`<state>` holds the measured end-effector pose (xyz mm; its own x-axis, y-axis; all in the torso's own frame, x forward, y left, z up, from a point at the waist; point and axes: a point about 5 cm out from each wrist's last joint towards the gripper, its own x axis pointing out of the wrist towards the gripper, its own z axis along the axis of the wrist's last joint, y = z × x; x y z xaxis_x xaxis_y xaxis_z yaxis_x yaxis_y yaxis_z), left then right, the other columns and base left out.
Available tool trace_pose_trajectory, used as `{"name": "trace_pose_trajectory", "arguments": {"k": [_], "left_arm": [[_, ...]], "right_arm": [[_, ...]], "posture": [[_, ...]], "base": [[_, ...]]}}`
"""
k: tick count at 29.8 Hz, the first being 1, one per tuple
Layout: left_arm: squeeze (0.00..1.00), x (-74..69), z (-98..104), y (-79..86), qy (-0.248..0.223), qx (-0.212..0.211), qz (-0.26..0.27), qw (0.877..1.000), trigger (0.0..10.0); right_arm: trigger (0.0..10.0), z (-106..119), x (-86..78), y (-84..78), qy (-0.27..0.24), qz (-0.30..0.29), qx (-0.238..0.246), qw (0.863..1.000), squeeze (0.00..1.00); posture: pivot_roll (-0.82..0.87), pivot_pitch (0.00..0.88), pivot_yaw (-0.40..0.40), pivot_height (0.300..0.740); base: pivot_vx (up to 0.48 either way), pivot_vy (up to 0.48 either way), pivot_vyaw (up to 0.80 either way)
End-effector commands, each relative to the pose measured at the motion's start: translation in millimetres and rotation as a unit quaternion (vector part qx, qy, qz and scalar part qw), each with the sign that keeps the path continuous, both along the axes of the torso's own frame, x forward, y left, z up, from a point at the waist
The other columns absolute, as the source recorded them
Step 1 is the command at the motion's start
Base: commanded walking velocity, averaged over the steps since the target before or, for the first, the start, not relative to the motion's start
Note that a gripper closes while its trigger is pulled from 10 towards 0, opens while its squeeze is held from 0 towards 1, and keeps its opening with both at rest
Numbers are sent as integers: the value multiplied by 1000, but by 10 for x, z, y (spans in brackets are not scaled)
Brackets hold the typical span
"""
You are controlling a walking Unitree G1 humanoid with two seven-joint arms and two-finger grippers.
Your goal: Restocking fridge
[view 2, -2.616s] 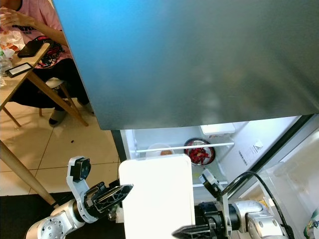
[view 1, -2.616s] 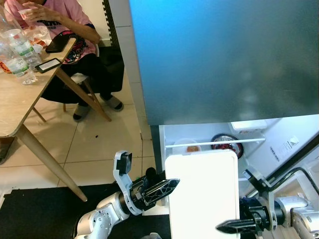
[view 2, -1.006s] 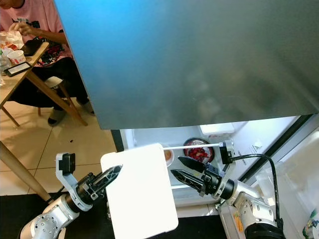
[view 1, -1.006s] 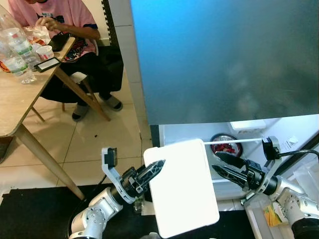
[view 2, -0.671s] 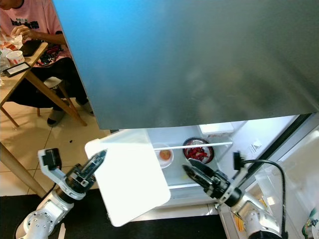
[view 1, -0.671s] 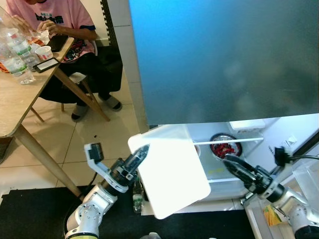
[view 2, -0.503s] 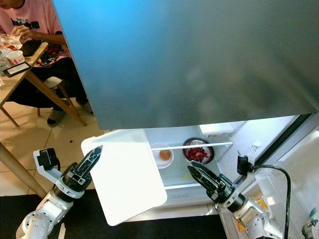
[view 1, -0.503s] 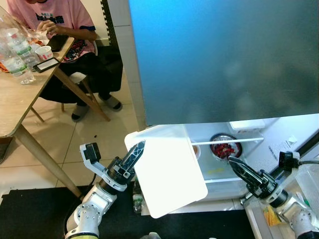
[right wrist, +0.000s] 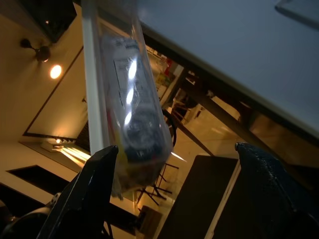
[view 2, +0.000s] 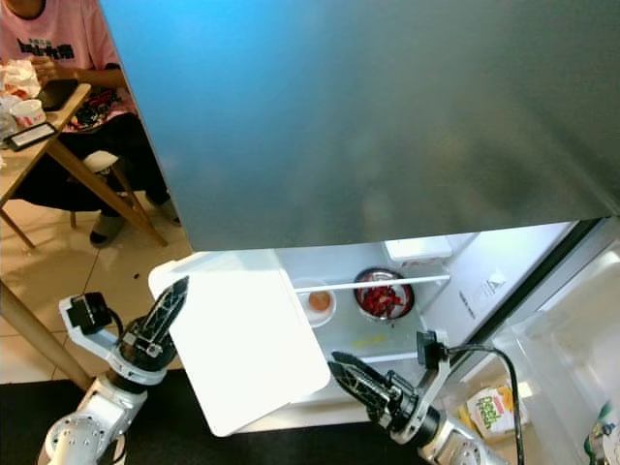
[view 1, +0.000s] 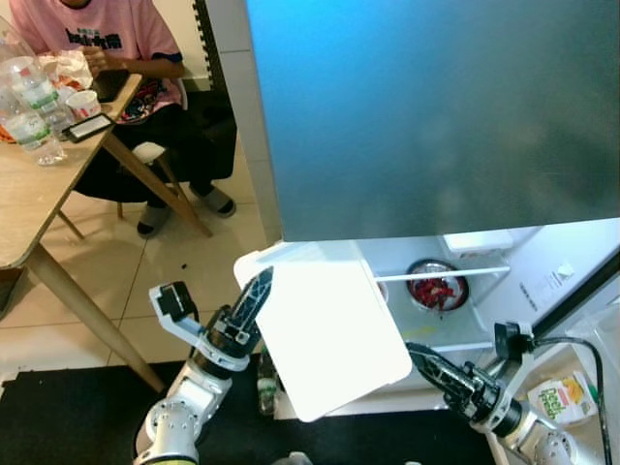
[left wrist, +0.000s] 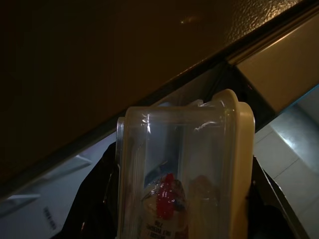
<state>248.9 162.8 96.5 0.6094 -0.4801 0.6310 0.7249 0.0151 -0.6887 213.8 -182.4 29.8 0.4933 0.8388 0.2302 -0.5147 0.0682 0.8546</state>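
My left gripper [view 1: 262,291] is shut on a clear plastic container with a white lid [view 1: 329,339], gripping it by its left edge and holding it tilted in front of the open lower fridge compartment [view 1: 484,254]. In the left wrist view the container [left wrist: 179,174] sits between the black fingers, with something red inside it. My right gripper [view 1: 418,356] is low at the right, below the compartment, open with nothing between its fingers and apart from the container.
The grey upper fridge door [view 1: 436,107] is closed. On the shelf stand a steel bowl of red food [view 1: 438,288] and a small bowl with something orange [view 2: 319,302]. A carton [view 1: 554,397] sits in the open door. A person [view 1: 107,39] sits at the wooden table [view 1: 39,203].
The right gripper has let go of the container and moved a little at the same height. The left gripper alone has carried the container left and up, tilted, towards the fridge opening.
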Motion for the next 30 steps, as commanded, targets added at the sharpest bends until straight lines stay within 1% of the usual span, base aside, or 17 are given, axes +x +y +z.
{"name": "trace_pose_trajectory", "arguments": {"k": [1, 5, 9, 13, 16, 19, 21, 23, 25, 29, 30], "left_arm": [[0, 29, 25, 42, -4, -13, 19, 1000, 0], [0, 42, 28, 23, -6, -16, 17, 1000, 0], [0, 51, 38, 6, -7, -18, 17, 1000, 0], [0, 46, 49, -14, -8, -21, 15, 1000, 0], [0, 46, 52, -19, -8, -22, 13, 1000, 0], [0, 45, 53, -26, -7, -23, 12, 1000, 0], [0, 40, 48, -22, -7, -22, 11, 1000, 0], [0, 41, 51, -16, -7, -22, 10, 1000, 0], [0, 47, 62, -14, -9, -22, 11, 1000, 0], [0, 49, 76, -15, -12, -23, 10, 1000, 0], [0, 50, 82, -20, -13, -24, 9, 1000, 0]], "right_arm": [[10000, 36, -38, 91, -12, 32, 15, 999, 0], [10000, 33, -94, 186, -19, 59, 15, 998, 0], [10000, 31, -113, 247, -21, 63, 20, 998, 0], [10000, -41, -165, 211, -14, 49, 12, 999, 0], [10000, -34, -192, 208, -20, 48, 15, 999, 0], [10000, 14, -218, 229, -32, 56, 28, 998, 0], [10000, 35, -256, 297, -46, 79, 27, 995, 0], [10000, 17, -282, 330, -48, 93, 22, 994, 0], [10000, -32, -307, 326, -42, 100, 7, 994, 0], [10000, -68, -313, 311, -37, 95, -2, 995, 0], [10000, -62, -292, 321, -44, 88, -6, 995, 0]], "posture": [[-31, 138, 40, 740], [-31, 138, 40, 740], [-32, 141, 37, 740], [-31, 144, 38, 740], [-32, 145, 39, 740], [-32, 145, 39, 740], [-33, 142, 40, 740], [-29, 140, 40, 740], [-24, 137, 38, 740], [-23, 137, 38, 740], [-22, 136, 40, 740]], "base": [[0, 0, 0], [0, 0, 0], [0, 0, 0], [0, 0, 0], [0, 0, 0], [0, 0, 0], [0, 0, 0], [0, 0, 0], [0, 0, 0], [0, 0, 0], [0, 0, 0]]}}
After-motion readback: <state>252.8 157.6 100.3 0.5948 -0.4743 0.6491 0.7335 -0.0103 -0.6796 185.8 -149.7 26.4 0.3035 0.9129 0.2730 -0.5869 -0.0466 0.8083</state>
